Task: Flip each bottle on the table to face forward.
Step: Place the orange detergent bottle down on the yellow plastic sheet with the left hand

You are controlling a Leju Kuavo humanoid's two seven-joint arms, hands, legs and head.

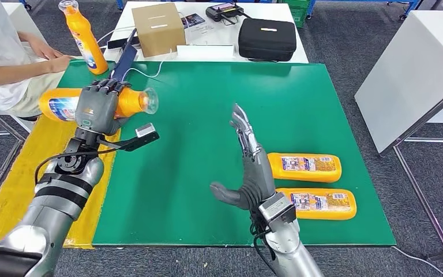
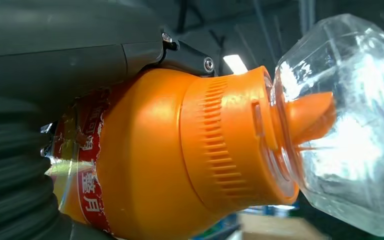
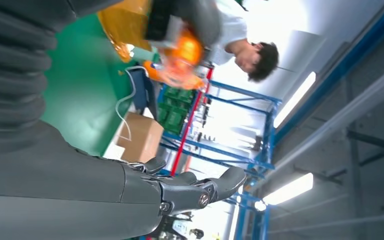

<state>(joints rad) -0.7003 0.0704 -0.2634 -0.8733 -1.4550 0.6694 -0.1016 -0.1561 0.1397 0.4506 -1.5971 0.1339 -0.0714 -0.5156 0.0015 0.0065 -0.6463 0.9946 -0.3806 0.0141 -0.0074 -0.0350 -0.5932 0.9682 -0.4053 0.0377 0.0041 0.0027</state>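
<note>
In the head view, the middle of an orange bottle [image 1: 128, 101] is hidden behind the left hand [image 1: 97, 107], whose fingers are wrapped around its body; the bottle is held off the surface above the left edge of the green mat [image 1: 196, 150], its long axis roughly level, its clear cap pointing right towards the mat's middle and its labelled base towards a seated person [image 1: 6, 57], who is cut off by the frame. The right hand [image 1: 248, 164] is raised over the mat with fingers straight and spread and nothing held. Just to its right, two more orange bottles [image 1: 303, 167] [image 1: 321, 203] are laid flat side by side near the mat's right edge, labels upward, long axes running left to right; the nearer one is partly covered by the wrist. A fourth orange bottle [image 1: 84, 37] is stood upright and slightly tilted at the far left corner, beside a cardboard box [image 1: 158, 27] and a black case [image 1: 266, 38] on a white table [image 1: 207, 53]. In the left wrist view, the held bottle [image 2: 180, 160] is seen close: a ribbed orange collar, an orange spout inside a transparent cap, a red label partly hidden by the hand [image 2: 55, 60]. In the right wrist view, the right hand [image 3: 180, 192] is seen extended and empty, while the held bottle [image 3: 182, 60] is blurred and hard to make out.
</note>
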